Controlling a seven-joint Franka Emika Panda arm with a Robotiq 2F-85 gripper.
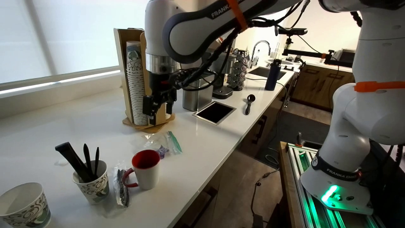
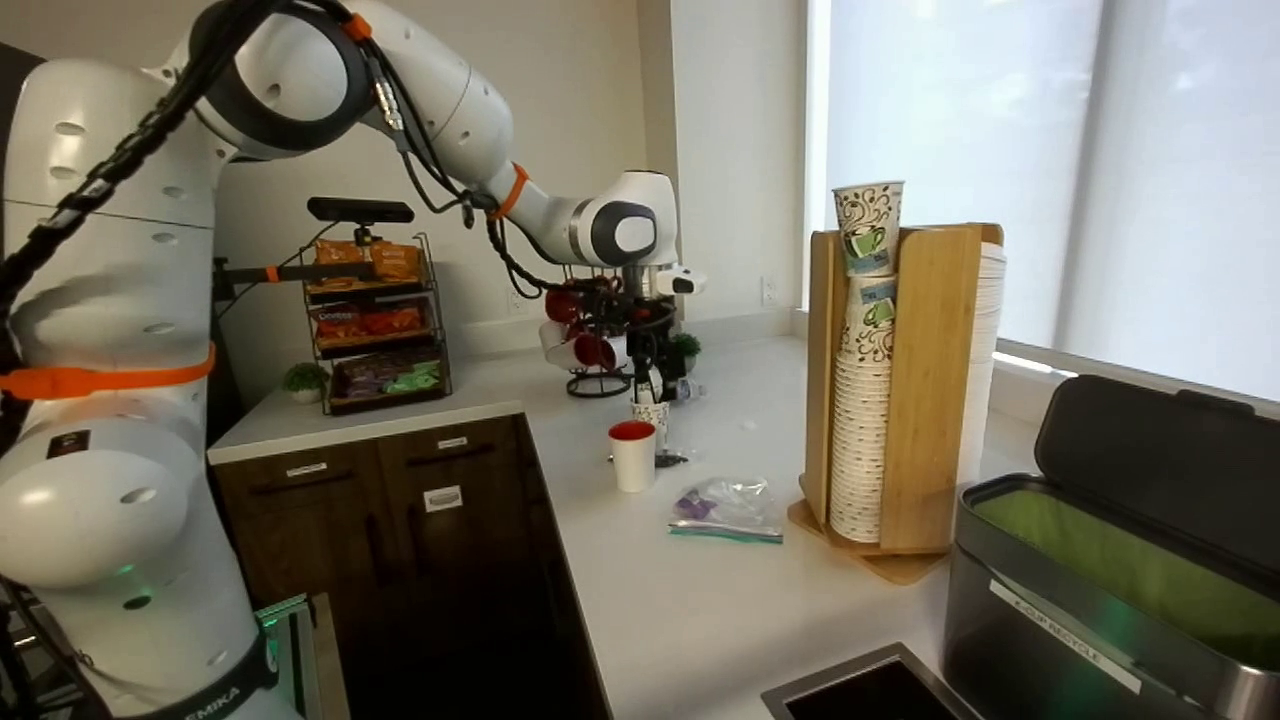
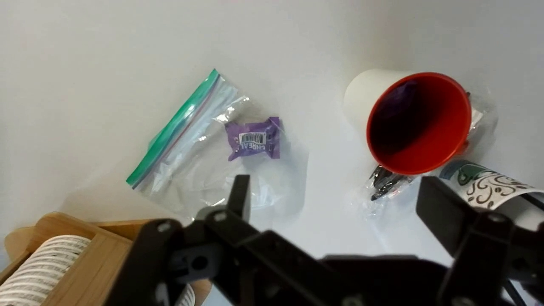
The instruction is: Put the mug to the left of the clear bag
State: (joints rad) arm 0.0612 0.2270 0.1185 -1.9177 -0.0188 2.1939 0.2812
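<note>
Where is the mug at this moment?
In the wrist view, the mug stands at upper right, to the right of the clear bag, with a wrapped packet next to it.

Bin (image 2: 1040,660) reads K-CUP RECYCLE, arm (image 1: 196,31) FRANKA, wrapper (image 3: 255,138) UNREAL, packet (image 2: 338,324) Doritos.

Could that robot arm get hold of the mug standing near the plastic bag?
Probably yes. The pincer hangs open and empty above the counter, and the mug stands upright with nothing over it. The clear packet beside it might crowd a low grip.
</note>
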